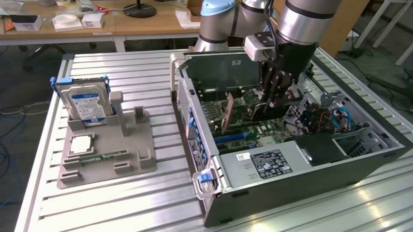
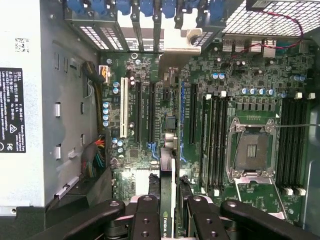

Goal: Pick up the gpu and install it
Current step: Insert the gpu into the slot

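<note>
The gpu (image 2: pixel 166 175) shows edge-on as a thin dark card with a green logo, clamped between my two black fingers (image 2: pixel 145 215). My gripper (image 2: pixel 171 202) is shut on it, above the motherboard's long expansion slots (image 2: pixel 150 112). In the exterior view the gripper (image 1: pixel 274 99) reaches down into the open computer case (image 1: pixel 290 164), and the dark card (image 1: pixel 266 113) hangs below the fingers just over the green board. Whether the card's lower edge touches a slot I cannot tell.
A grey power supply (image 2: pixel 30 100) and cable bundle (image 2: pixel 95 155) flank the slots on one side, with memory slots and the CPU socket (image 2: pixel 252 150) on the other. On the exterior view's left, a grey holder (image 1: pixel 106 154) carries a blue-labelled hard drive (image 1: pixel 87 104) and a memory stick (image 1: pixel 103 157).
</note>
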Available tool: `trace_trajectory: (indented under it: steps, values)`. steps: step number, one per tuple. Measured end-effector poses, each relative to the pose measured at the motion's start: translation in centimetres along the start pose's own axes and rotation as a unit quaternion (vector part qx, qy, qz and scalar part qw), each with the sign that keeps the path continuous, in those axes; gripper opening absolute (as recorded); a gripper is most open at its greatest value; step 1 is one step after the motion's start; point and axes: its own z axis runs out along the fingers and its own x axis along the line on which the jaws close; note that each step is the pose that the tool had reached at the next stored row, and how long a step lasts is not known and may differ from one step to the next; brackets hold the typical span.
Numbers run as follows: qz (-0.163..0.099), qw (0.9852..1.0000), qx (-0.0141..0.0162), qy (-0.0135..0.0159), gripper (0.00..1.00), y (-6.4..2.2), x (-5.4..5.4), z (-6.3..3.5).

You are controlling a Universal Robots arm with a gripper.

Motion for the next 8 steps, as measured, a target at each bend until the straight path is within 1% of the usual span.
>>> trace_trajectory:
  steps: [3, 8]
  values:
    - [0.000, 1.0000, -0.0006, 0.0000, 0.26, 0.00, 0.01, 0.16]
    - [0.000, 1.0000, -0.0007, -0.0001, 0.26, 0.00, 0.01, 0.17]
